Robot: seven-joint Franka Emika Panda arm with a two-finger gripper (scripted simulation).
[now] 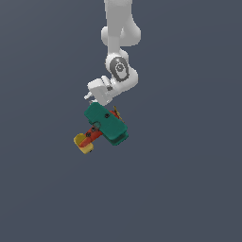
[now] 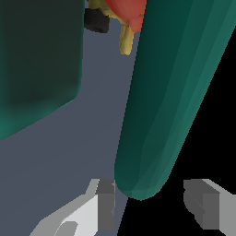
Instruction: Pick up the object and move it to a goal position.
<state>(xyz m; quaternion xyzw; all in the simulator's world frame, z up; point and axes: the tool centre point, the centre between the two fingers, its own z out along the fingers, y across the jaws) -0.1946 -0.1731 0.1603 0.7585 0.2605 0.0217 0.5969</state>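
So the toy airplane (image 1: pixel 106 125) sits pretty much dead center on the dark grey surface (image 1: pixel 189 189), right under the white arm (image 1: pixel 119 38) that comes down from the top of the exterior view. You can make out its broad teal-green wing (image 1: pixel 105 121), the red body (image 1: pixel 94 134) poking out toward the exterior view's left, and the yellow tail piece (image 1: pixel 83 143) at the far end of that. There's a bit of yellow propeller (image 1: pixel 116 112) on the other side of the wing, the side nearest the arm.

The end effector (image 1: pixel 92 100) is touching or nearly touching the wing's upper edge in the exterior view; can't tell which from there. The wrist view helps more: the two grey fingers (image 2: pixel 107 203) are spread apart, with the rounded tip of a teal wing (image 2: pixel 161 101) sitting between them. The finger pads don't look pressed against it, there's a visible gap on one side. A second teal wing panel (image 2: pixel 37 60) shows off to the side, plus a small black wheel (image 2: pixel 96 20) near the red nose (image 2: pixel 128 11).
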